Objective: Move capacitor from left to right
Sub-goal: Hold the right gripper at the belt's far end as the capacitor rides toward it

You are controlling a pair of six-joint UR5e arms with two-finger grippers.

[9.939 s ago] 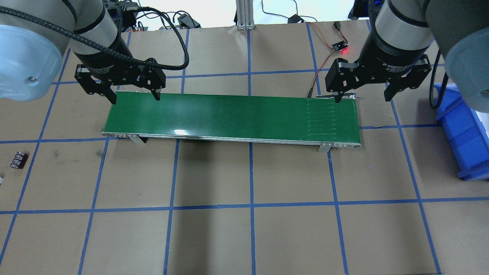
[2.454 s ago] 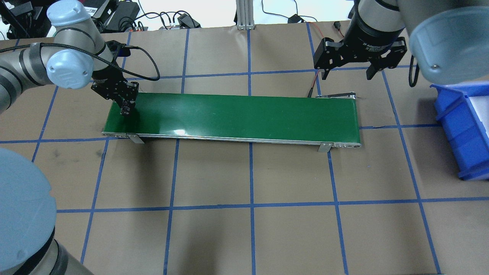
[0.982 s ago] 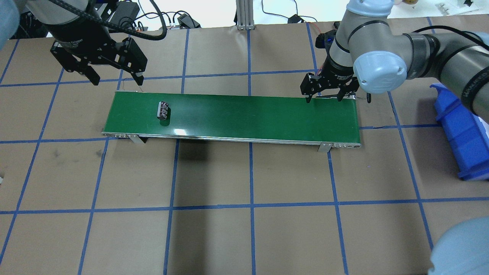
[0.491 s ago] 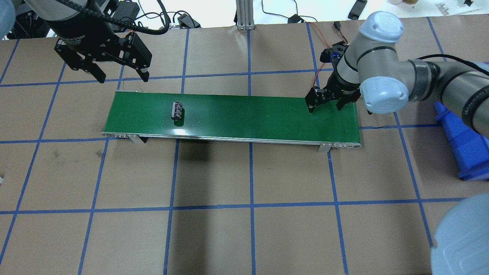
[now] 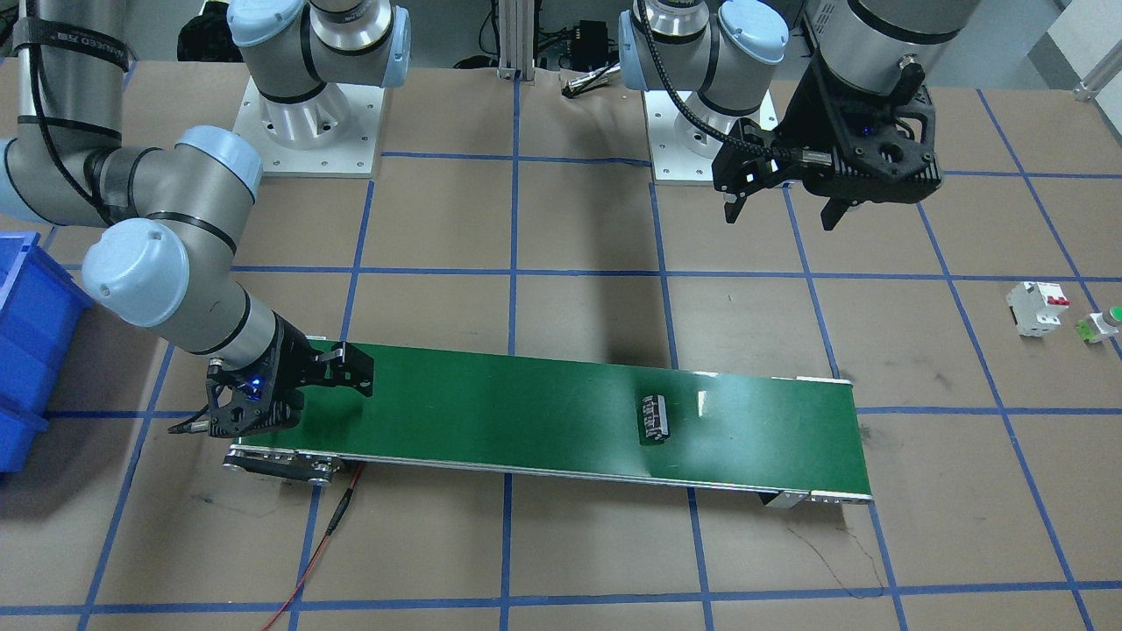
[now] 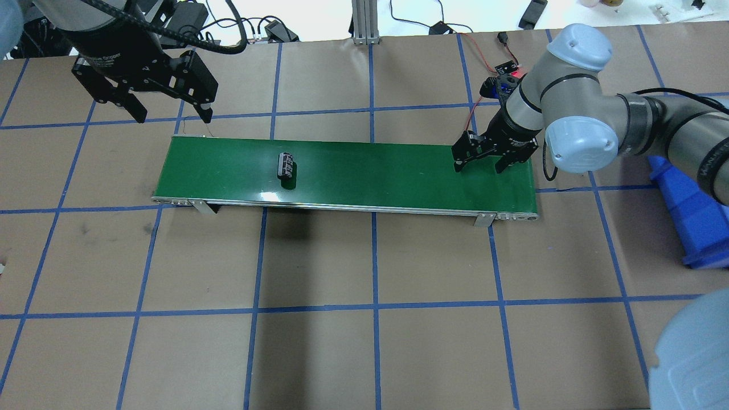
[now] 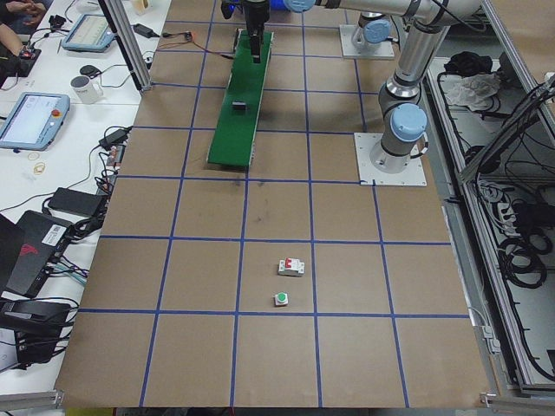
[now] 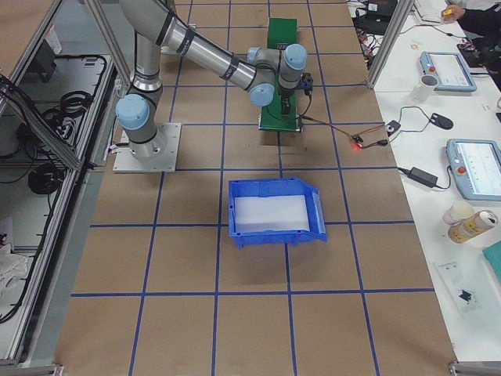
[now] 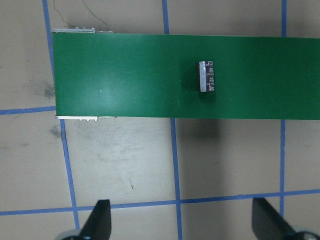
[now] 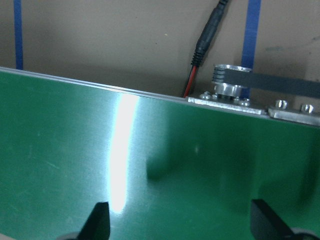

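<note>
**Capacitor lies loose on the belt, both grippers empty**

The capacitor (image 6: 286,165) lies on its side on the green belt (image 6: 376,171), left of the middle in the overhead view. Its length runs across the belt, not along it. Nothing is touching it. In the left wrist view it sits right of centre, the silvery markings showing on the black body, with bare green all around it.

The left gripper (image 6: 173,118) hangs high in the upper left of the overhead view, above the table (image 6: 370,353) just past the belt's far left corner. It is well apart from the capacitor. Its fingers are spread wide and there is nothing between them.

The right gripper (image 6: 479,168) is down low over the belt's right end in the same view, far along the belt from the capacitor. Its fingers are apart too, and its wrist view shows only shiny green belt between the two tips. Whether the tips touch the belt I cannot tell.

At the right edge of the overhead view a blue bin (image 6: 692,210) stands on the table, beyond the belt's end. In the front-facing view, far to the right and well clear of the belt, a white breaker (image 5: 1036,307) with a red tab sits just beside a small green-capped button (image 5: 1106,321).
</note>
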